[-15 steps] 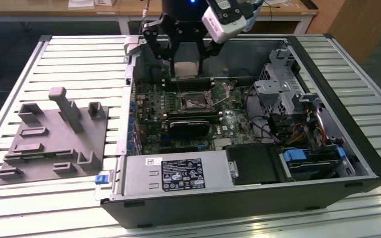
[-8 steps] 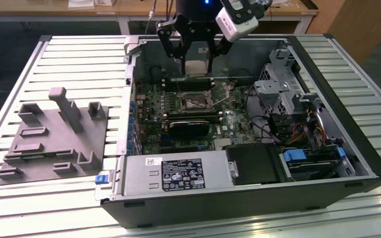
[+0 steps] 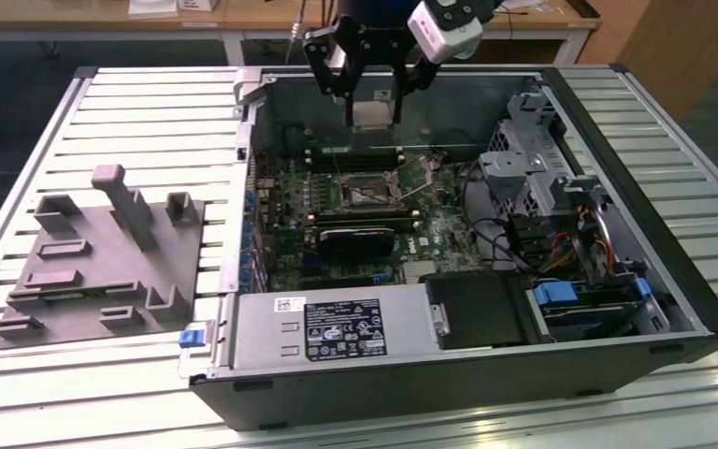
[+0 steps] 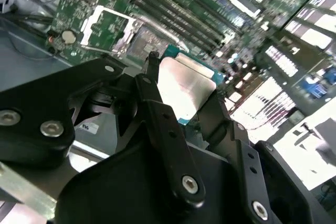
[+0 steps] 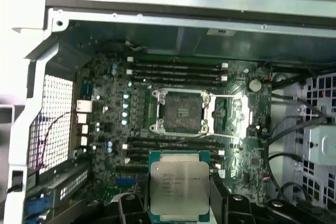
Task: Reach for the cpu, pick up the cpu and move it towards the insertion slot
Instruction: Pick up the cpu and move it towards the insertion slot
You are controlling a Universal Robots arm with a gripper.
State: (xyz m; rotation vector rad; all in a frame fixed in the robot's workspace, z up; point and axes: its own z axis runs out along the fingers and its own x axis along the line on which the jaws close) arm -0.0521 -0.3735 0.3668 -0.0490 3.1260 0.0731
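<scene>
My gripper (image 3: 374,105) hangs over the far side of the open computer case (image 3: 658,234), shut on the cpu (image 3: 374,117). The cpu is a thin square chip with a silvery top, and in both wrist views it sits between the black fingers (image 4: 157,114) as cpu (image 4: 184,85) and cpu (image 5: 178,184). The insertion slot (image 3: 369,192) lies on the green motherboard below and a little nearer than the chip. In the first wrist view the insertion slot (image 5: 181,111) shows a dark centre, with its metal bracket swung open beside it. The cpu is held clear above the board.
A grey moulded tray (image 3: 97,253) with pegs lies on the slatted table (image 3: 147,94) at the exterior view's left. Inside the case are a black block (image 3: 366,238), long memory slots (image 5: 176,69), a power supply (image 3: 334,327), a drive cage (image 3: 540,168) and cables (image 3: 583,243).
</scene>
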